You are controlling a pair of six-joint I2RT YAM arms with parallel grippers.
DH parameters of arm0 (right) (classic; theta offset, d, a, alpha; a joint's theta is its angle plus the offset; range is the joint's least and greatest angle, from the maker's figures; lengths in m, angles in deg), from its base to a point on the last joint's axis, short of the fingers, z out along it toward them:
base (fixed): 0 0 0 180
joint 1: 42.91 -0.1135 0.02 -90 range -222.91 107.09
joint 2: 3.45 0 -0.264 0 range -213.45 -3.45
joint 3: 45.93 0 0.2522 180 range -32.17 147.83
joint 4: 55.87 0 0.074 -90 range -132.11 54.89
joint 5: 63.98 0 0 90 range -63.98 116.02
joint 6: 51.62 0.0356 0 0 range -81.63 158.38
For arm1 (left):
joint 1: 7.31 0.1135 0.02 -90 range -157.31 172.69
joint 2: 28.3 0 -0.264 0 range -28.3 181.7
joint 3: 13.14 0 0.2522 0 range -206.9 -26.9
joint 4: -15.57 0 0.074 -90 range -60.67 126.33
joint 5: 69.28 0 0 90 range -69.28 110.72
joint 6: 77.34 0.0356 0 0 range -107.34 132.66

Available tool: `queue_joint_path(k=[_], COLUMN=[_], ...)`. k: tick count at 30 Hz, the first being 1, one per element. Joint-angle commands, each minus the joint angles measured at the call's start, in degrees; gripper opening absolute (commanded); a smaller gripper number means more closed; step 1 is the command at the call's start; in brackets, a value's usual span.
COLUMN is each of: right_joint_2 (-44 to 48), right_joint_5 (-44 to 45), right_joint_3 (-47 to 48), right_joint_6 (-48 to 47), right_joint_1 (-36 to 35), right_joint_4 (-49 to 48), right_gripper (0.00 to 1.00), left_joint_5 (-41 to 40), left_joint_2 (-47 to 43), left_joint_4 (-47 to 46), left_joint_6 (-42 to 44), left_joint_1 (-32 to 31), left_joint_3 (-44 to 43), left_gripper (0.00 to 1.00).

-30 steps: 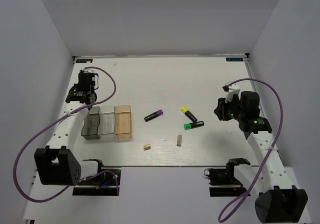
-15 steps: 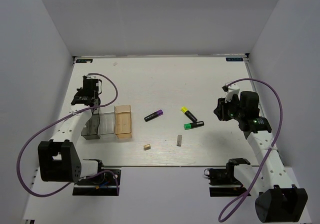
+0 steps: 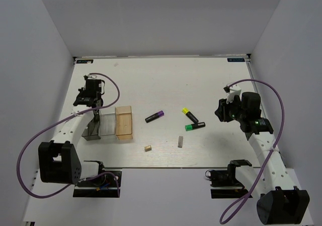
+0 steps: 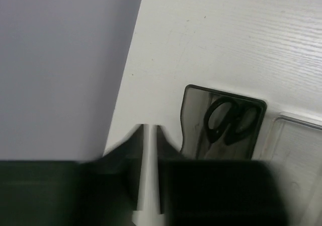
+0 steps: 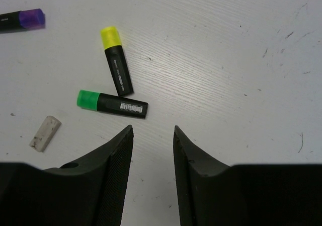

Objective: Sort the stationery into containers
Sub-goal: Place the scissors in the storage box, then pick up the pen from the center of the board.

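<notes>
The smoky dark box, the clear box and the wooden box stand in a row at the left. In the left wrist view the black-handled scissors lie inside the smoky box. My left gripper hovers just behind that box, its jaws a narrow slit apart and empty. The purple, yellow and green markers lie mid-table. My right gripper is open and empty, just right of the green marker.
The tan block and the grey bar lie near the front edge. The grey bar, yellow marker and purple marker show in the right wrist view. The clear box adjoins the smoky one. White walls enclose the table.
My left arm has swung and its gripper has shifted slightly right, staying behind the smoky box. The right arm and the loose stationery have not moved.
</notes>
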Motion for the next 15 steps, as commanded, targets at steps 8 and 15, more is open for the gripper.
queue_joint_path(k=[8,15], right_joint_2=[-0.69,-2.71], right_joint_5=[-8.47,-12.37], right_joint_3=[-0.47,-0.30], right_joint_6=[-7.20,-10.37], right_joint_1=[-0.03,0.14], right_joint_4=[1.33,3.09], right_gripper=[0.00,0.11], left_joint_5=[51.26,49.26], left_joint_2=[-0.29,18.50], left_joint_4=[14.83,11.33], left_joint_6=[-5.30,-2.74], left_joint_1=[-16.88,-33.62], left_joint_3=[-15.04,-21.45], left_gripper=[0.47,0.76])
